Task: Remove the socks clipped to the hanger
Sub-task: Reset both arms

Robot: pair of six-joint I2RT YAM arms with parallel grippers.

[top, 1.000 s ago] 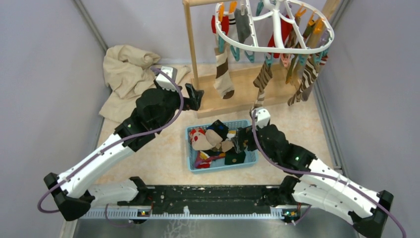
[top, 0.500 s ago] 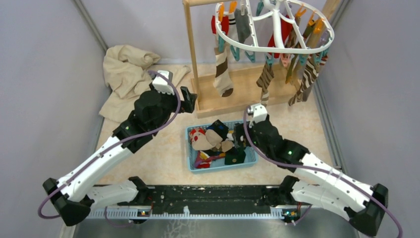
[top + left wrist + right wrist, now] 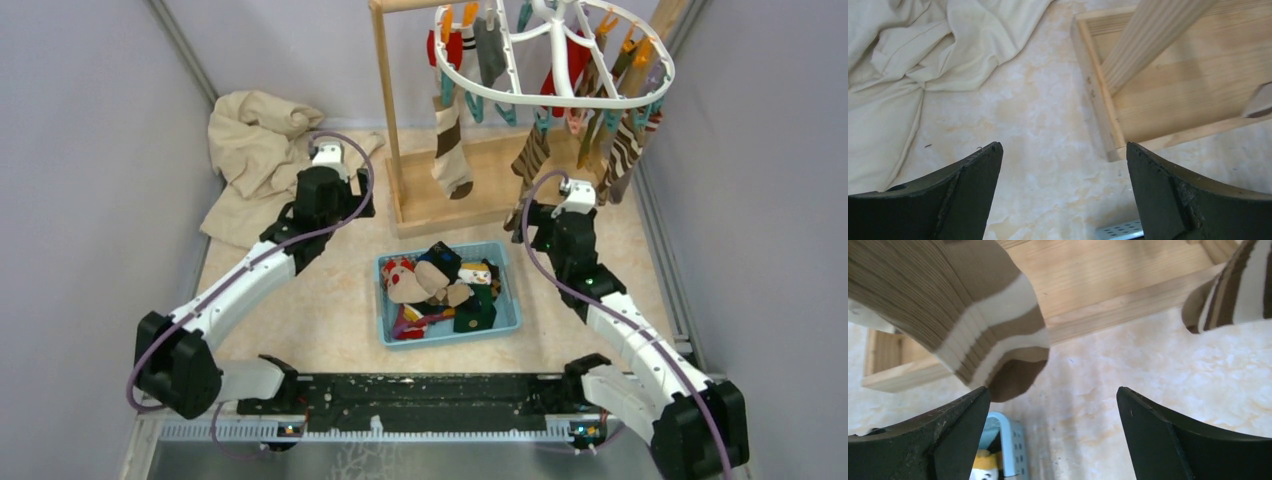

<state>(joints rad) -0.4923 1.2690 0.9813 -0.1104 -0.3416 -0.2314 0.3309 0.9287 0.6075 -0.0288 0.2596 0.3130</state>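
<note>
The white oval hanger point(image 3: 520, 100) with coloured clips hangs from the wooden stand at the back. Several socks stay clipped to it, among them a brown-striped one point(image 3: 452, 150), another point(image 3: 530, 160) and a third point(image 3: 620, 160). My right gripper point(image 3: 535, 225) point(image 3: 1053, 389) is open and empty, just below the toe of a brown-striped sock point(image 3: 973, 315). A second striped sock point(image 3: 1233, 290) hangs to its right. My left gripper point(image 3: 352, 208) point(image 3: 1063, 145) is open and empty, over bare floor by the stand's base corner.
A light blue basket point(image 3: 385, 300) point(image 3: 1010, 440) between the arms holds several loose socks point(image 3: 440, 285), including a snowman one point(image 3: 983, 465). The wooden stand base point(image 3: 1173, 100) and post point(image 3: 1153, 35) are close to the left gripper. A beige cloth point(image 3: 255, 145) point(image 3: 923, 60) lies at the back left.
My right gripper has left the basket and moved back and right, under a striped sock. The left arm has drawn back from the stand. Both stayed open.
</note>
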